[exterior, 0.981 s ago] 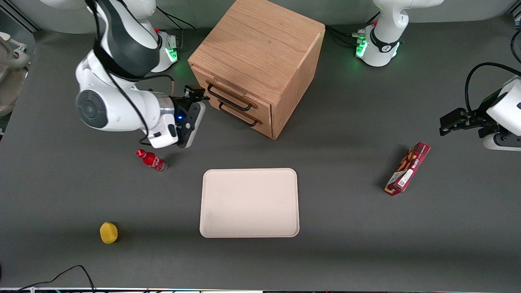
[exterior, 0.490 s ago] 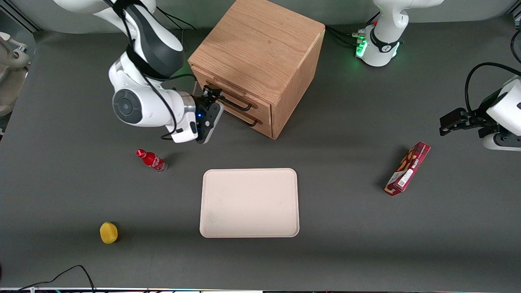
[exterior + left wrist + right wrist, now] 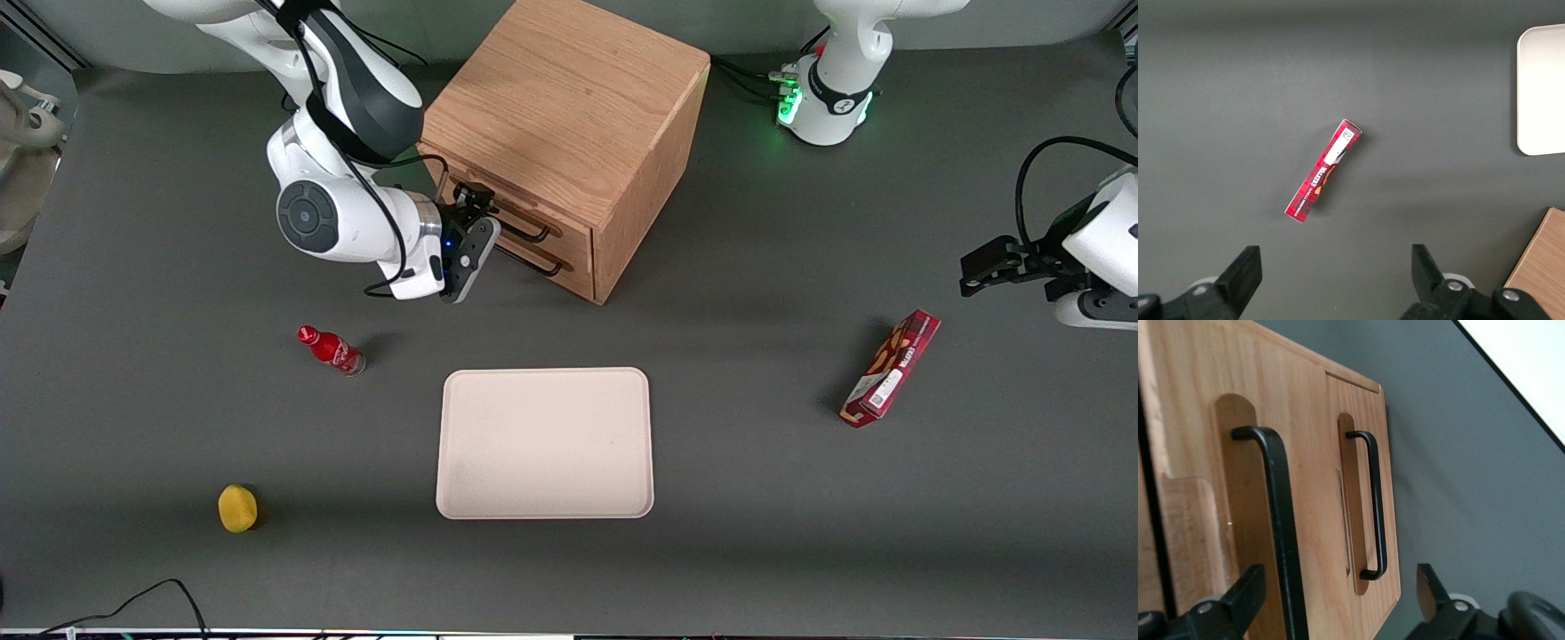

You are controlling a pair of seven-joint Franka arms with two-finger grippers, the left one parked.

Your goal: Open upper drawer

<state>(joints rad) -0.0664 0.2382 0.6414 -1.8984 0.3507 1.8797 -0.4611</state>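
The oak cube cabinet (image 3: 569, 89) stands on the table with its two drawers facing the working arm's end. The upper drawer (image 3: 569, 233) looks flush with the lower drawer (image 3: 578, 267). My gripper (image 3: 471, 203) is right in front of the upper drawer, at the end of its black bar handle (image 3: 526, 235) that is farther from the front camera. In the right wrist view the gripper (image 3: 1338, 593) is open. The upper handle (image 3: 1281, 533) runs between its fingers, close to one finger (image 3: 1248, 590). The lower handle (image 3: 1375, 507) also shows between the fingers, farther off.
A beige tray (image 3: 544, 442) lies nearer the front camera than the cabinet. A small red bottle (image 3: 331, 349) stands near the gripper, and a yellow object (image 3: 237, 508) sits nearer the camera. A red box (image 3: 891, 368) lies toward the parked arm's end.
My gripper has moved in toward the cabinet's front, from clear of the drawers to the upper drawer's handle. The drawers have not moved.
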